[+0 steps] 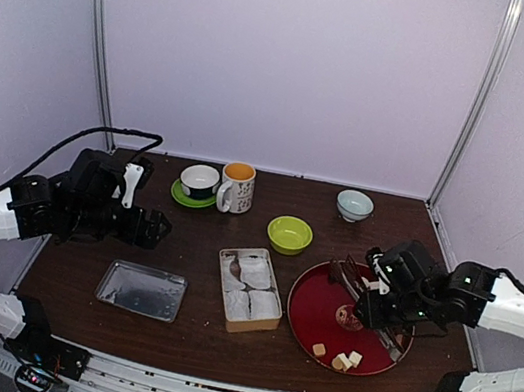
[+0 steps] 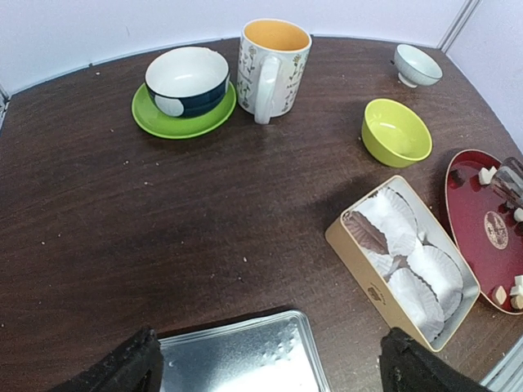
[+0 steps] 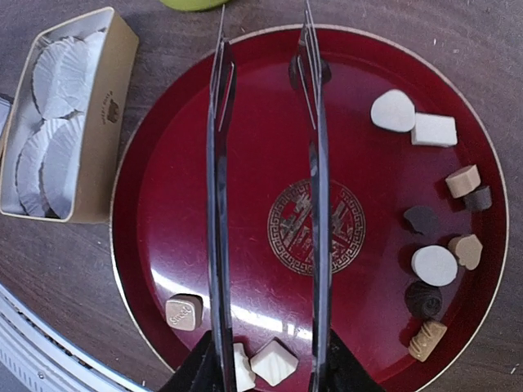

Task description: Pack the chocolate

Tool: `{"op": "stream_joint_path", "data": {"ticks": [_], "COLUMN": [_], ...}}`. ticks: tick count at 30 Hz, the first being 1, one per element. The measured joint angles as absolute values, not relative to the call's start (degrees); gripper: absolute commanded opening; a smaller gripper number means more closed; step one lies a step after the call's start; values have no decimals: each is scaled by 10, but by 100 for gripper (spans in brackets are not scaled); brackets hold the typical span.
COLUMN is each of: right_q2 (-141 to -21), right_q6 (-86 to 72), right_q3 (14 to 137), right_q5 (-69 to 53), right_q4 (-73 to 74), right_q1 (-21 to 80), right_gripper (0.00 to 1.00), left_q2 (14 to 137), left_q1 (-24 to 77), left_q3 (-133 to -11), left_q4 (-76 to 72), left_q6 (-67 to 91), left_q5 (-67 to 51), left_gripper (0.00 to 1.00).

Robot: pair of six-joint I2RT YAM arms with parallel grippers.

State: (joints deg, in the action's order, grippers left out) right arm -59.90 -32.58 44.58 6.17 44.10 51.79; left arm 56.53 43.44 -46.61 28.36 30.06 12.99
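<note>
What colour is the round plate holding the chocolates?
Deep red plate, with a gold emblem at its centre; the right wrist view shows it best.

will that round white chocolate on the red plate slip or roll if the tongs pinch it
The round white chocolate looks like a flat disc, so it probably won't roll. Its smooth curved edge could squirt out from the thin metal tongs. On the glossy red plate it would likely slide easily if nudged.
</note>
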Motion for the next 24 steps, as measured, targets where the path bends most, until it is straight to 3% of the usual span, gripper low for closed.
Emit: {"op": "stream_joint_path", "data": {"ticks": [8,24], "right_q2": [-627,-724], "right_q6": [-316,-284], "right_q3": [400,431], "right_q5": [2,-2], "right_q4": [419,403], "right_q1": [452,434], "right_gripper": [38,42], "left_q2": [534,528], "left_q1": [434,434], "left_q3": [-454,-450], "left_q4": [284,289], "left_q6": [301,299], "left_q5": [140,158], "left_gripper": [95,98]}}
